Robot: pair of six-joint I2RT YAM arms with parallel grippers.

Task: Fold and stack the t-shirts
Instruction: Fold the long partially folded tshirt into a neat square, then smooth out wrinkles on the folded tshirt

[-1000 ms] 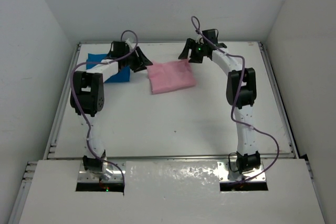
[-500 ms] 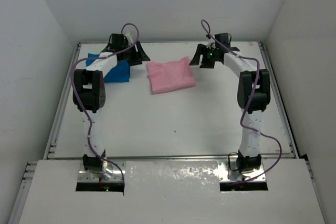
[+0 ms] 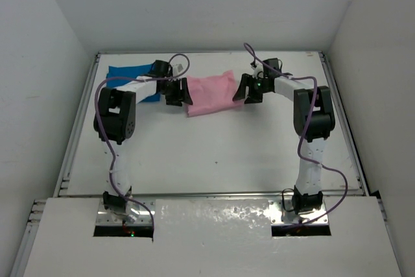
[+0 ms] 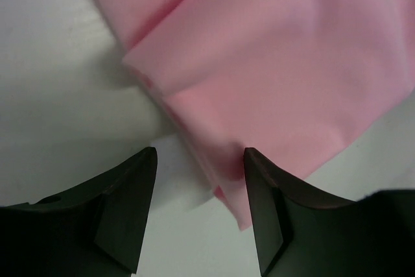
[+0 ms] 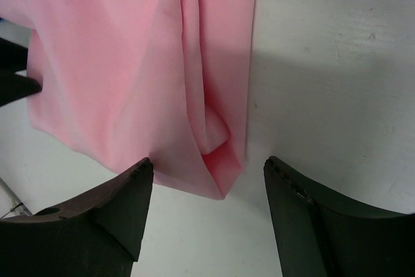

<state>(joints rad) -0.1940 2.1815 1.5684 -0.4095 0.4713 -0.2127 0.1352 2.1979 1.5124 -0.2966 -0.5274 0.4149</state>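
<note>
Arms swung inward: left end effector and right end effector, both released and empty, flank the pink t-shirt at either end of its long axis.

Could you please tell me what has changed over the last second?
The left gripper moved nearer along the left edge of the pink t-shirt; the right gripper came nearer along its right edge. Both stand open astride a corner, gripping nothing. Both shirts lie as before.
</note>
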